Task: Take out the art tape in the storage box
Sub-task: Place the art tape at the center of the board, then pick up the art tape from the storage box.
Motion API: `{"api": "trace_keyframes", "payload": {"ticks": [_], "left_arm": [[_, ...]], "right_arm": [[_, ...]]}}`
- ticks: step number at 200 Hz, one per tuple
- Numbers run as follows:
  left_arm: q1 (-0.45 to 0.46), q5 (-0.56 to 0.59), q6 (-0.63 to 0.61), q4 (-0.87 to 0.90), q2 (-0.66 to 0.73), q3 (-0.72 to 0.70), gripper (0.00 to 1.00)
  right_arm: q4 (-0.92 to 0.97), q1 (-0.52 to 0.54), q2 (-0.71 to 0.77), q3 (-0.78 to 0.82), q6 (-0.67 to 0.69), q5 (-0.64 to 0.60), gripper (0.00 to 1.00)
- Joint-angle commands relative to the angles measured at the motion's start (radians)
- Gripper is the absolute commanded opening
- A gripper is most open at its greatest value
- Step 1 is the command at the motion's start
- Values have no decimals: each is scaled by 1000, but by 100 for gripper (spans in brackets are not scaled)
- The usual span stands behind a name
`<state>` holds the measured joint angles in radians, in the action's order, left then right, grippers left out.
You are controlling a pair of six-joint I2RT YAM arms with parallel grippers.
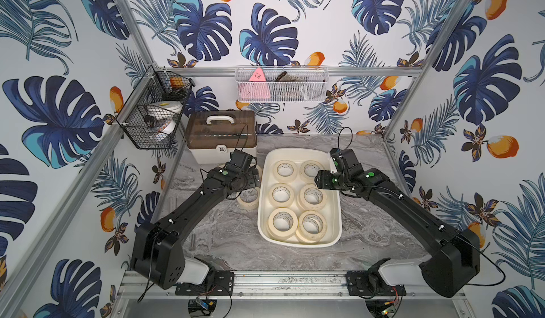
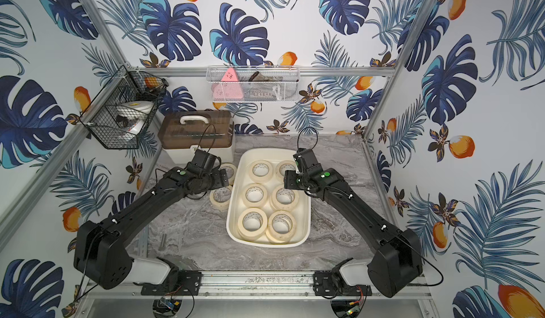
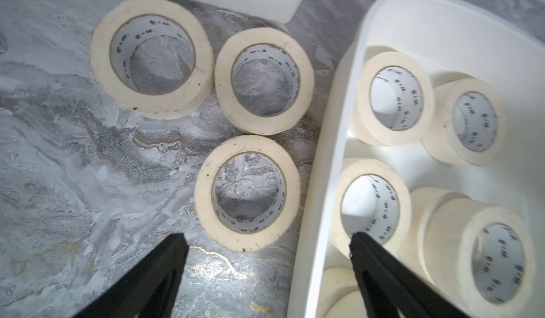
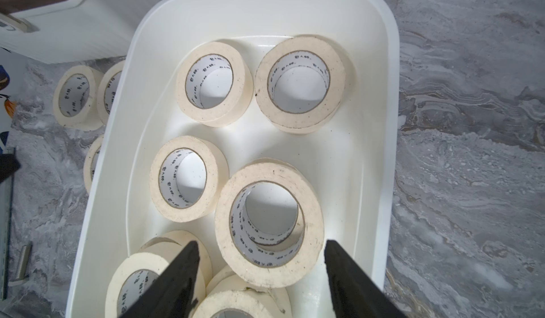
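Three tape rolls (image 3: 203, 192) lie outside the box (image 3: 333, 124); left gripper (image 3: 267, 238) and right gripper (image 4: 260, 242) both gape empty, so the right should pinch the wall of the nearest roll (image 4: 314, 213) squarely, lifting straight.

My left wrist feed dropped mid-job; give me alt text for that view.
Three art tape rolls lie flat on the grey marble table, just outside the storage box, which holds at least five more rolls. The left tool is open and empty, one finger showing against the table, the other against the box.
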<state>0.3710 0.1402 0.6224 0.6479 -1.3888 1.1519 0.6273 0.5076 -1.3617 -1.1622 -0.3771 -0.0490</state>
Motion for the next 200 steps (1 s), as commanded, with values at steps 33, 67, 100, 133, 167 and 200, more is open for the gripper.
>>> {"api": "trace_keyframes", "payload": {"ticks": [33,67,100,133,167,200], "left_arm": [[1,-59,-103,-38,136,-29,99],[2,-85,-135,-39,157,-30,99],[1,-135,-139,-59,169,-49,99],[1,-154,-142,-49,163,-44,99],[2,-168,-125,-42,191,-32,99],[2,-183,-124,-37,214,-23,99]], "right_arm": [[17,-1,23,75,-3,26,69],[0,-1,-2,100,-3,14,69],[-41,-5,-31,137,-2,13,67],[-74,-12,-71,150,7,1,62],[-103,-23,-118,150,11,4,57],[-114,-32,-160,139,7,-11,56]]}}
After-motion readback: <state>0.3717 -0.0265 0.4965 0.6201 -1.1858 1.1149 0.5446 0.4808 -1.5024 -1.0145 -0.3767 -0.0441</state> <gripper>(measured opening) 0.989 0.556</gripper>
